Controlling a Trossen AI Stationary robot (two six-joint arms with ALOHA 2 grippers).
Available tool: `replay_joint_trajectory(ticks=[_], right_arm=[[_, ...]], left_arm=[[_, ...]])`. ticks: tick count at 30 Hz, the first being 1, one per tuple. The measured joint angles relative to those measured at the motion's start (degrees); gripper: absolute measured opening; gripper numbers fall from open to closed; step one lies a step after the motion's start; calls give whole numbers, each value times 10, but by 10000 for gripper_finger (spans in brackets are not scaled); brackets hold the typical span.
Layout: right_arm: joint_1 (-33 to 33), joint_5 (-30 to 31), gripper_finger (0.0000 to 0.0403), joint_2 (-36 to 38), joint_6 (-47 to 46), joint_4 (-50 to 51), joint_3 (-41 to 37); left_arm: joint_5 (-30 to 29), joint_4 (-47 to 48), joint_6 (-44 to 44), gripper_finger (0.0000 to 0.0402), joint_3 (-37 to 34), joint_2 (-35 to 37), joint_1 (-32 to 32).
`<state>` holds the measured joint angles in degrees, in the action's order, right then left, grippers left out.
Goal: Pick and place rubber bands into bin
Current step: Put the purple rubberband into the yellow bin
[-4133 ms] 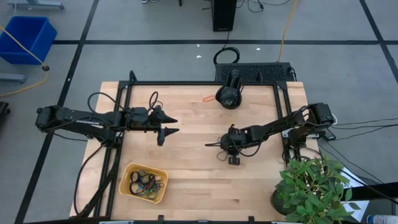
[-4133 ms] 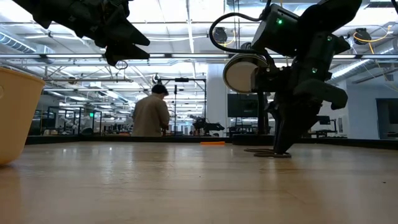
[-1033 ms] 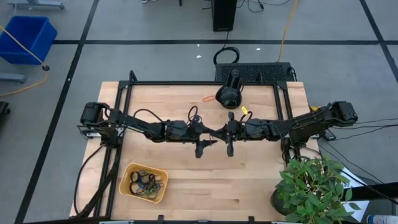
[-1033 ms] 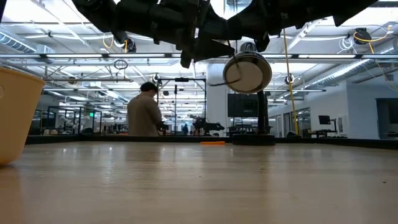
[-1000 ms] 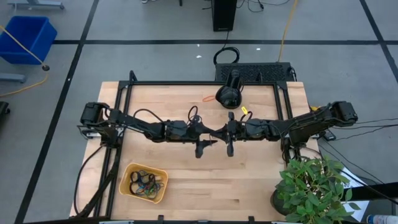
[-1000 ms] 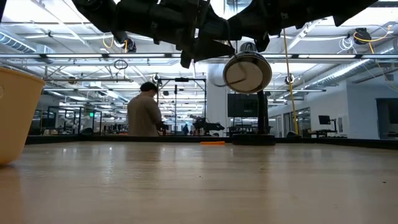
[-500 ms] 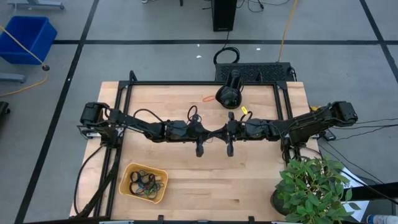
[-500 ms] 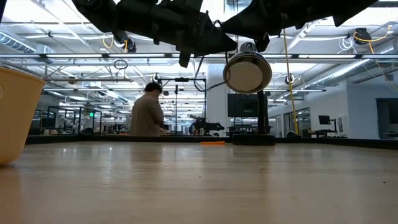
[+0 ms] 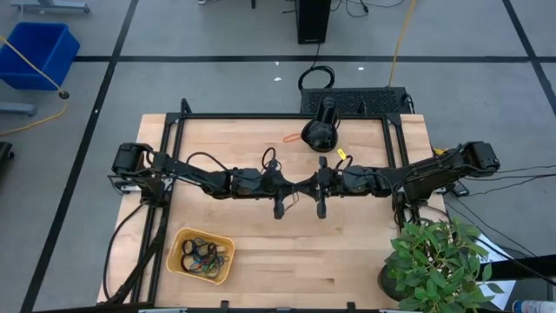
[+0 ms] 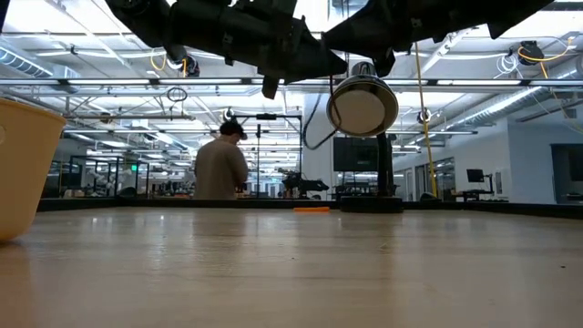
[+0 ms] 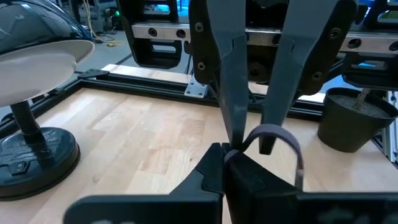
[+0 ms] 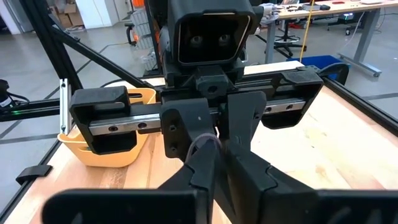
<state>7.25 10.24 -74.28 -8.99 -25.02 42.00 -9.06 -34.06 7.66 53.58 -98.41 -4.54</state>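
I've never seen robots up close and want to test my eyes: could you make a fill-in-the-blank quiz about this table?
The left gripper and right gripper meet over the ___ of the table.
The left gripper is shut on a thin ___.
The yellow tray of rubber bands lies on the ___ arm's side.
Answers: middle; rubber band; left.

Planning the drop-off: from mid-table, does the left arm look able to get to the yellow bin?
Probably yes: the left gripper is shut on the rubber band, and only bare table lies between it and the bin.
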Motion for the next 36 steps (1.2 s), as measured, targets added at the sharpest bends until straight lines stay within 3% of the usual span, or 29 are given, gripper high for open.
replay_joint_trajectory(ticks=[5, 13, 20, 29, 36], right_arm=[[0, 0, 68, 0, 0, 0, 0], [0, -31, 162, 1, 4, 1, 0], [0, -30, 201, 58, 7, 87, 1], [0, -29, 202, 127, 7, 158, 1], [-1, -21, 206, 121, 31, 163, -14]], left_arm=[[0, 0, 1, 3, 0, 0, 0], [0, 0, 1, 4, 0, 0, 0], [-2, 32, 0, 4, -1, 18, 0], [-37, 269, -25, 3, 0, 170, -1], [-35, 465, 70, 3, 0, 304, -47]])
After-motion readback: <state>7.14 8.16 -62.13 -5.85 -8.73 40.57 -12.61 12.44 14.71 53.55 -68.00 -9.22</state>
